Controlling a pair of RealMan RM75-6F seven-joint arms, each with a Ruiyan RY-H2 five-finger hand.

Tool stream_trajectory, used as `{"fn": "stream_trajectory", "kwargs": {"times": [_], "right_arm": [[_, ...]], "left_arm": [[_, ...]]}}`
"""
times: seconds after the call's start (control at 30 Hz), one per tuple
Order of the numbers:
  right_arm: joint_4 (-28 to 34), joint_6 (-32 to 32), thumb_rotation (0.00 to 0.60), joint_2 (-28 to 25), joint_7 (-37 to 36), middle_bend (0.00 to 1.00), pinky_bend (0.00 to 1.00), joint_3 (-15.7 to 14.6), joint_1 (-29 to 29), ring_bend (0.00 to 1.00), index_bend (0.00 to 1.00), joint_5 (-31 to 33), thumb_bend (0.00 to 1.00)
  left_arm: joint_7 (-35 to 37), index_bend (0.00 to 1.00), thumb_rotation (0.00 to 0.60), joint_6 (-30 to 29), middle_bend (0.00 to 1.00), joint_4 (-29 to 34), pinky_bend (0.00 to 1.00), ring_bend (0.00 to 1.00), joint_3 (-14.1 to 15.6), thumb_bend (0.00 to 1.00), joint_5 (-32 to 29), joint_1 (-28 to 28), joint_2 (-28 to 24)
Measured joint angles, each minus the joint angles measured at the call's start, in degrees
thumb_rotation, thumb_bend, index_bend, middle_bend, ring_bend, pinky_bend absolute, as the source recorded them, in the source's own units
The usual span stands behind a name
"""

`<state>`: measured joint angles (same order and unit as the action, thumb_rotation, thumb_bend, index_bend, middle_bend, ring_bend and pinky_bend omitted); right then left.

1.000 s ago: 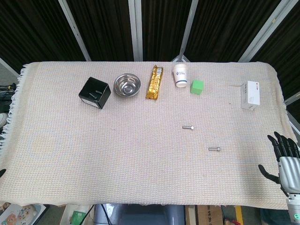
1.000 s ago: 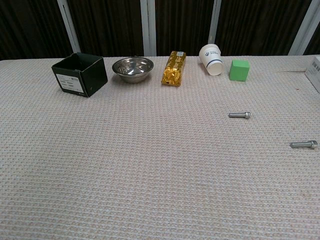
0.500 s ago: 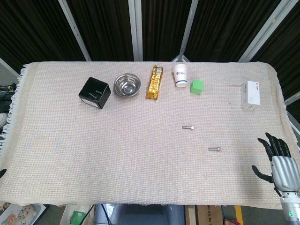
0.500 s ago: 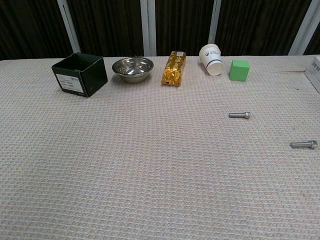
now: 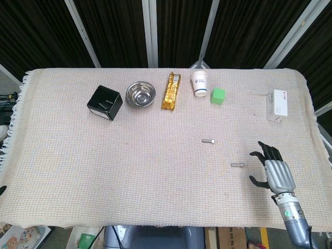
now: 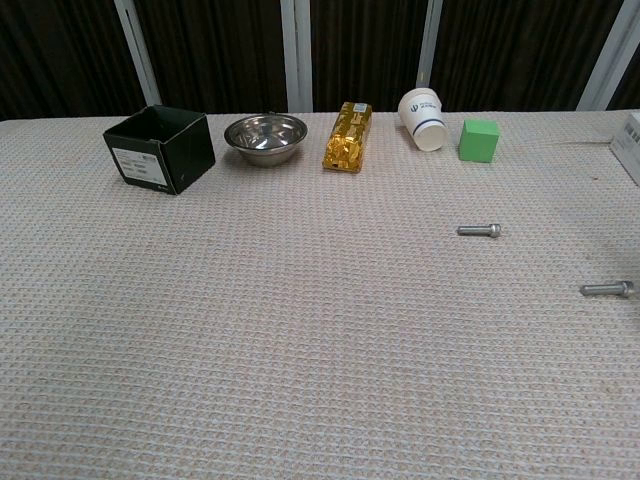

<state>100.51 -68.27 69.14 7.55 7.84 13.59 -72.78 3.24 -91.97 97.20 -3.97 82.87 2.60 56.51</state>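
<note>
A: Where does the right hand (image 5: 274, 170) sit?

B: Over the near right part of the tabletop (image 5: 129, 171), palm down, its wrist and forearm running off toward the near edge. The dark fingers (image 5: 264, 151) are spread apart and point away from the robot and slightly toward its left. It holds nothing.

A: What lies closest to it?

B: A small bolt (image 5: 237, 165), lying flat on the woven cloth just beside the thumb side of the hand, not touching it. The chest view shows the same bolt at its right edge, but no hand.

A: And the second bolt (image 5: 208, 140)?

B: Farther from the robot and more toward the middle, well apart from the hand.

A: The left hand?

B: Only a dark tip shows at the left edge of the head view; whether it is open cannot be told.

A: What else is there?

B: Along the far side stand a black box (image 5: 105, 102), a steel bowl (image 5: 140, 94), a gold packet (image 5: 170, 91), a paper cup (image 5: 200, 83), a green cube (image 5: 218, 95) and a white box (image 5: 276, 104).
</note>
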Motion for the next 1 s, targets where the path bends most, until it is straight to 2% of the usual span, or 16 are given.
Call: {"fn": "stream_trajectory", "kwargs": {"times": [0.17,0.43,1.0], "right_arm": [[-1.77,2.38,0.600,4.93,4.15,0.00,0.00,1.57,2.80,0.00,0.38,5.58,0.29],[-7.15,4.34,0.600,10.43,7.02,0.00,0.00,2.62,5.43,0.00,0.40,10.68,0.29],[-11.81,5.12,0.600,13.77,6.46,0.00,0.00,1.90,6.34,0.00,0.46,12.63,0.31]], "left_arm": [[-0.29,0.08,0.600,0.54,0.10,0.00,0.01,0.01,-0.03,0.04,-0.25,-0.25,-0.01],[-0.87,0.09,0.600,0.77,0.10,0.16,0.01,0.01,-0.08,0.04,-0.40,-0.44,0.12],[-1.39,0.09,0.600,0.79,0.10,0.26,0.01,0.01,-0.20,0.04,-0.74,-0.48,0.27]]}}
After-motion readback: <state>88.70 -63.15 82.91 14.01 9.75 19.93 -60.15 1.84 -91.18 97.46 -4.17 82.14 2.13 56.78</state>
